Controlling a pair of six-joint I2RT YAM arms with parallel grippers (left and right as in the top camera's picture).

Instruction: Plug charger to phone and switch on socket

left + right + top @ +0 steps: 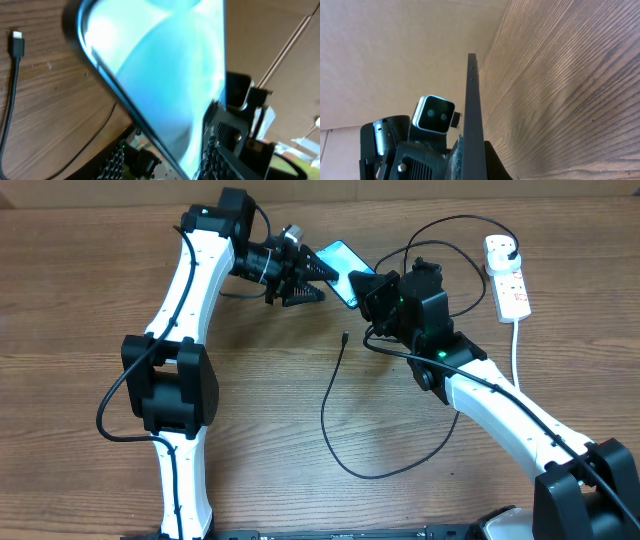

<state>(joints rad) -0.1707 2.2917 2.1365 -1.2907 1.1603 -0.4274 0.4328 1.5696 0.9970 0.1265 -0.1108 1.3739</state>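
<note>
Right gripper (364, 288) was clamped down on the phone (339, 264), the thin edge pinched between its fingers, holding it up off the table (250, 420) as far as I could tell. Left gripper (313, 278) sat at the phone's other end with its fingers (114, 165) partway apart, one on either side of the screen. One pad looked clear of the edge, so I'd say it wasn't really gripping.

The charger (323, 408) lay loose on the wood, with its connector tip (345, 337) a bit below the phone and touching nothing. The other end looked plugged into the socket (510, 280) at the far edge. So the phone was in hand, but the cable wasn't in the phone yet, and I couldn't tell if the switch was on. Most of the job was left, I reckon.
</note>
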